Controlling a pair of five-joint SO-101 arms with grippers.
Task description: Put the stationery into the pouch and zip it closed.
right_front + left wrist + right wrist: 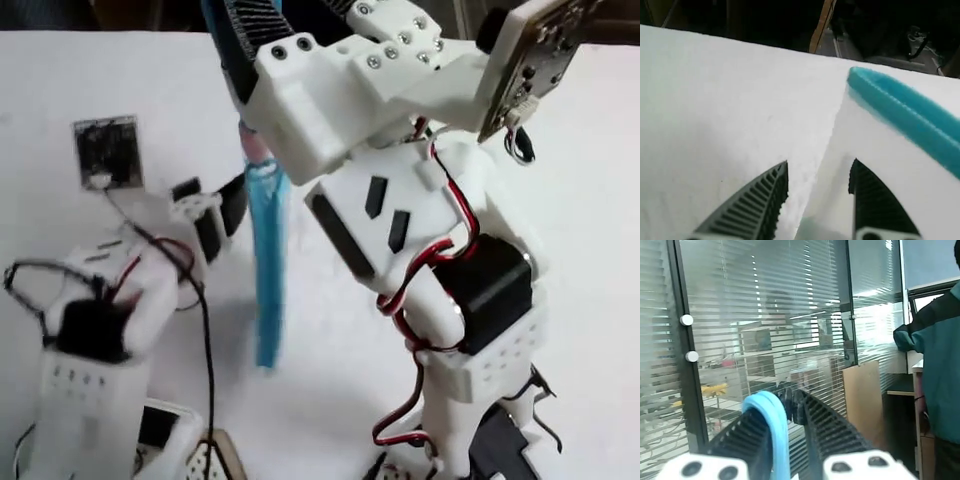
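High view: our right gripper (250, 50) pinches the pouch (268, 260) by its blue top edge, so it dangles over the table; we judge so thin a hold could slip.

Left wrist view: our left gripper (820, 165) gapes wide and empty, the pouch's (900, 150) side edge between its jaws; closing may crumple it.

Right wrist view: the blue band at the right gripper's finger is not the pouch's edge. We cannot tell what is inside.

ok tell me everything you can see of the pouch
The pouch looks like soft pale plastic with a bright blue band along one edge. It lies on the table in the high view, not held by the raised right tool. Part of it sits by the open left tool, one edge between its jaws. Whether it's zipped I cannot tell.
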